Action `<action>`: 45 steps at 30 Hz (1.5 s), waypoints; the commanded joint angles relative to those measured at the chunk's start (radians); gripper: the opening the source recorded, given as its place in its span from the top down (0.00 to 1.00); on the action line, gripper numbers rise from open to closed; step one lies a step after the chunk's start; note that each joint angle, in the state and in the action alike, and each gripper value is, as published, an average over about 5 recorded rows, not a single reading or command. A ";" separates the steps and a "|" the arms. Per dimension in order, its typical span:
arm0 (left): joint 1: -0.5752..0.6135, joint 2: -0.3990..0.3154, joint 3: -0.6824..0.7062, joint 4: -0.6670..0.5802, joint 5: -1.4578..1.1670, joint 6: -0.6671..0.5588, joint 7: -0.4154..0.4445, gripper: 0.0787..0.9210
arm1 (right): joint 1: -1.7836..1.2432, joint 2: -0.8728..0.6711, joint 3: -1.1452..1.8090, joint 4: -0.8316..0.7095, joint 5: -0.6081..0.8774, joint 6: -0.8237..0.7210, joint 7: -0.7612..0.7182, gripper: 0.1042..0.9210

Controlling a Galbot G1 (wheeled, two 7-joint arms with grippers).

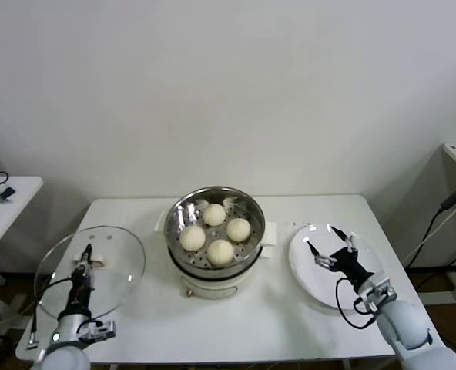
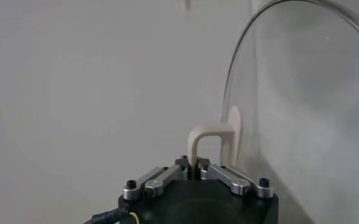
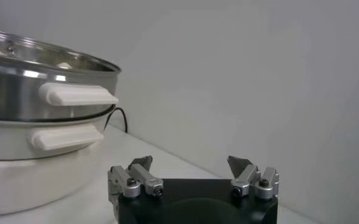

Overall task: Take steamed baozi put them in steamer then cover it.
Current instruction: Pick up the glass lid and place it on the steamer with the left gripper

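Landmark: the steamer (image 1: pixel 216 231), standing mid-bench (image 1: pixel 290 324) on its white pot base.
Buns: all four buns (image 1: pixel 215 233) sit inside the steamer on the perforated floor, none touching the rim, so a lid can seat flat over them.
Lid: the lid (image 1: pixel 97 270) is to the steamer's left, over the bench's left end and overhanging its edge; in the left wrist view the glass stands tilted up beside the tool, which suggests it is lifted off the bench, not lying flat.
Left tool: the left tool (image 1: pixel 84 262) is clamped tight on the lid's cream bar handle (image 2: pixel 211 141), fingers pinched together on the bar; gripping at the centre keeps the wide glass balanced for carrying.
Right tool: the right tool (image 1: pixel 332 240) hangs to the steamer's right, just over the white plate (image 1: pixel 309 274), fingers spread wide with nothing between them.
Plate: bare, which fits with every bun already being in the steamer.
Step in hand: covering; loading looks finished.
Next move, as I judge it: carry the lid rightward over the steamer, level it, and lower it so the metal rim meets the steamer's rim all round.
Risk: a tilted lid could catch the near rim or slide in the pinch.
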 commanded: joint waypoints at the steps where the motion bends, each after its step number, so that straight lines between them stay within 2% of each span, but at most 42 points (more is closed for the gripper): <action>1: 0.098 0.103 0.039 -0.291 -0.006 0.239 0.046 0.92 | 0.008 -0.017 -0.007 0.001 0.005 -0.020 0.000 0.12; 5: 0.066 0.158 0.107 -0.331 -0.036 0.293 0.077 0.92 | 0.010 -0.019 -0.011 -0.005 0.001 -0.021 0.000 0.12; 9: -0.006 0.210 0.225 -0.369 -0.039 0.354 0.148 0.92 | 0.014 -0.018 -0.010 -0.012 -0.004 -0.019 0.000 0.12; 14: -0.166 0.260 0.408 -0.379 -0.012 0.424 0.243 0.92 | 0.014 -0.020 -0.003 -0.019 -0.006 -0.017 0.000 0.12; 18: -0.295 0.265 0.573 -0.363 0.004 0.490 0.334 0.92 | 0.012 -0.015 0.002 -0.028 -0.016 -0.014 0.000 0.12; 24: -0.460 0.189 0.744 -0.290 0.071 0.550 0.433 0.92 | 0.013 -0.006 0.007 -0.039 -0.027 -0.011 0.000 0.12; 32: -0.569 0.052 0.847 -0.178 0.149 0.588 0.520 0.92 | 0.001 0.001 0.030 -0.044 -0.035 -0.007 0.000 0.12; 38: -0.593 -0.038 0.848 -0.118 0.182 0.589 0.533 0.92 | -0.010 0.005 0.046 -0.044 -0.043 -0.001 0.000 0.12; 45: -0.585 -0.134 0.828 -0.047 0.189 0.589 0.506 0.92 | -0.020 0.006 0.067 -0.051 -0.045 0.006 -0.004 0.12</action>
